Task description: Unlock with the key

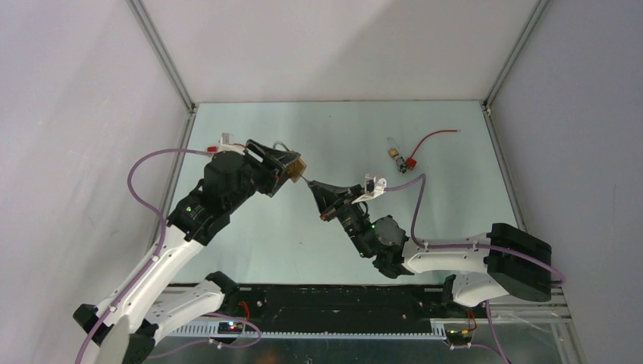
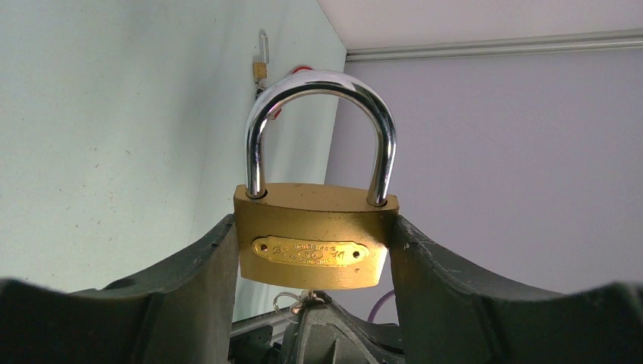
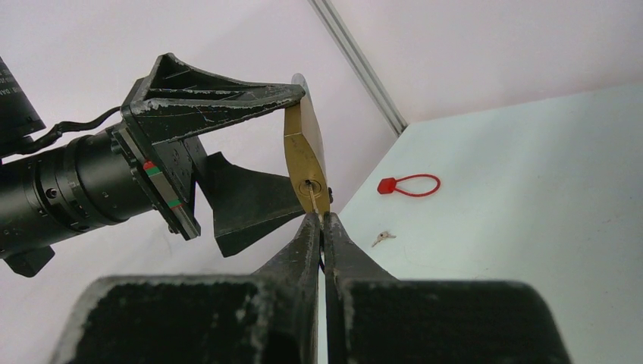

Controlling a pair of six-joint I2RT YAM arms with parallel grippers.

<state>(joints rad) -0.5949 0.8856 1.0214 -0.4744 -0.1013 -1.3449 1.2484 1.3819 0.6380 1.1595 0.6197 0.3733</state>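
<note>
1. Pointing tip-first into the keyhole on the underside of the padlock (image 3: 305,152), the key (image 3: 312,199) ran in line with the right fingers (image 3: 303,250), blade partly seated.
2. Right fingers were pinched fully together on the key's near end.
3. Left fingers (image 2: 193,288) stood partway apart, clamping both sides of the brass body, shackle aimed away from the wrist, above the tabletop (image 1: 265,246).

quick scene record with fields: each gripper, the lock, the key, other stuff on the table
left gripper: clamps the brass padlock by its sides, off the table
right gripper: shut on the key
key: tip in the padlock's keyhole
shackle: both legs in the body
on table: small padlock, red tag, spare key
</note>
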